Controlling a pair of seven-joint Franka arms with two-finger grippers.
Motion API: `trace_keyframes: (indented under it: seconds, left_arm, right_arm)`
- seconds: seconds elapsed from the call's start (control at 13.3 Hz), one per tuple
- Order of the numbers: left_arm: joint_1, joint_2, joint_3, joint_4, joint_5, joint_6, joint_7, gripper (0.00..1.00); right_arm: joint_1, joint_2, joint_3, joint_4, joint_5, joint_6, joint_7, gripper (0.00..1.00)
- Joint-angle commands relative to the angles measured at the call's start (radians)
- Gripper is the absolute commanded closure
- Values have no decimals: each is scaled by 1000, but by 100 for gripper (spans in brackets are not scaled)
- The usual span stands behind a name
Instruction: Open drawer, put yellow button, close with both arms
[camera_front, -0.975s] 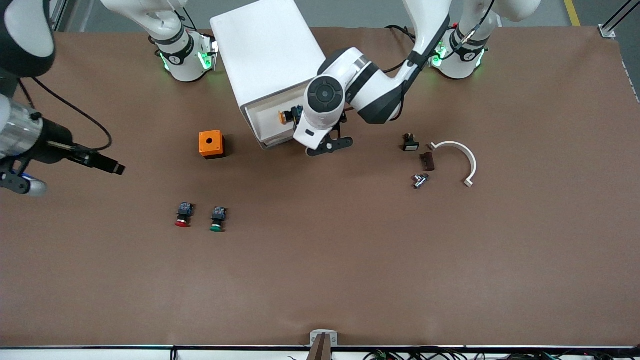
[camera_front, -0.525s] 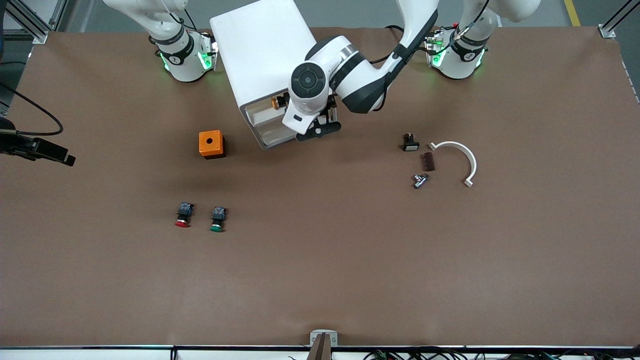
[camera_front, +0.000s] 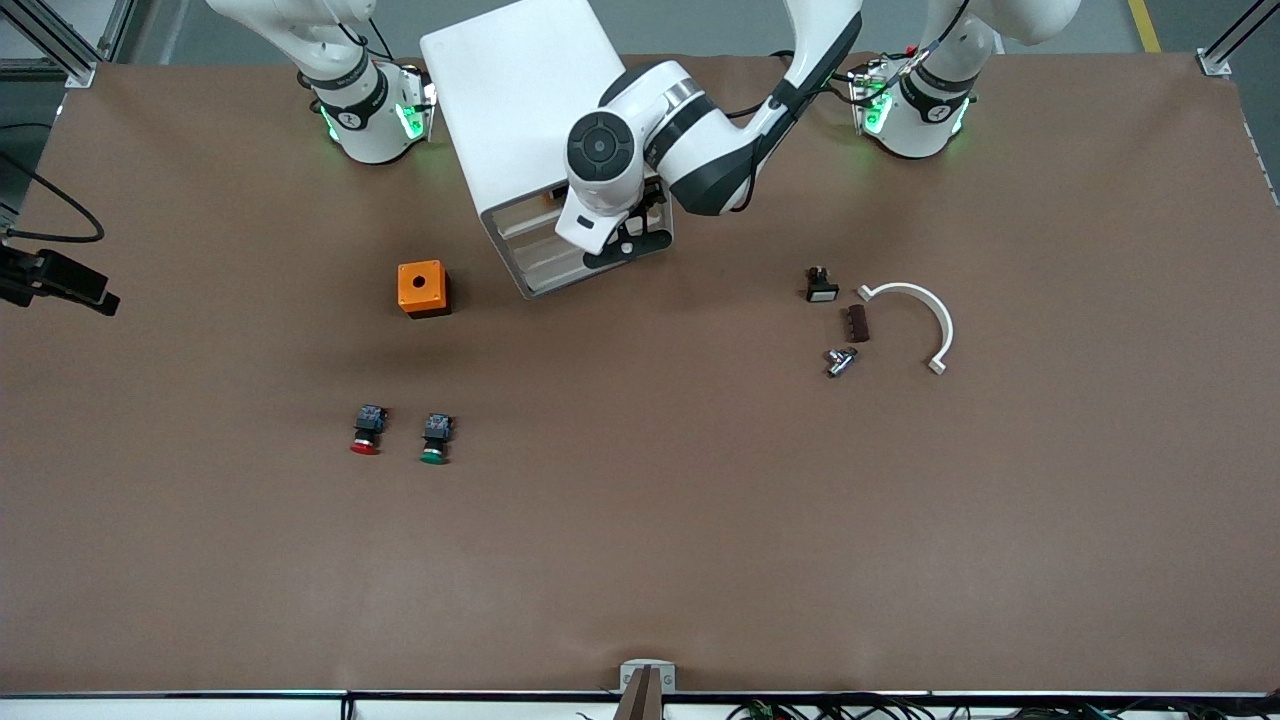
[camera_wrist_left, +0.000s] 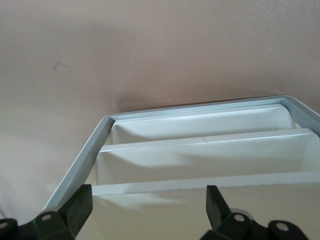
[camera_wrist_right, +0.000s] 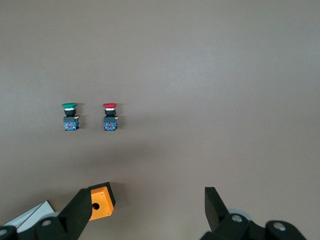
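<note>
- two grippers, both with fingers spread and nothing between them: the left gripper (camera_front: 628, 245) is at the front of the white cabinet (camera_front: 520, 90), its fingers (camera_wrist_left: 80, 207) over the stacked drawer fronts. the right gripper (camera_wrist_right: 147, 212) waits over the table's edge toward the right arm's end, at about 9 o'clock in the front view.
- the top drawer (camera_front: 515, 210) stands nearly flush with the cabinet face, and the left gripper is right at its front. whether a finger touches it i cannot tell.
- the yellow button (camera_front: 548, 198) lies inside that drawer. only a sliver of its orange cap shows, at about 10 o'clock from the left gripper in the front view.
- handling, as i judge it: the drawer is a light, stiff, smooth plastic tray that should slide easily. a flat push on the middle of its front edge would suit better than a pinch, since a push near one corner could skew it and jam it. the light cabinet may also slide on the table, so the second arm could brace it.
- the button looks small, hard and light, and may roll if the drawer is shoved fast.
- the red-capped button (camera_front: 366, 430) and green-capped button (camera_front: 436, 438) lie on the table at about 7 o'clock from the cabinet, with an orange box (camera_front: 422, 288) between them and it.
</note>
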Motion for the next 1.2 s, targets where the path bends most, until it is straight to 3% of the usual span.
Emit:
trace_keyframes:
  seconds: [0.0, 0.3, 0.67, 1.12]
  left_arm:
    - [39, -34, 14, -5, 3, -9, -12, 0]
    - [240, -71, 21, 39, 23, -19, 2, 0]
    - [432, -162, 18, 53, 352, -55, 17, 0]
    - [700, -345, 16, 53, 353, -233, 438, 0]
  right_arm:
    - [-18, -77, 16, -83, -16, 58, -16, 1]
    - [-14, -88, 17, -85, -13, 70, -16, 0]
    - [-14, -90, 19, -76, -13, 80, -14, 0]
    - [-12, -88, 20, -72, -13, 78, -8, 0]
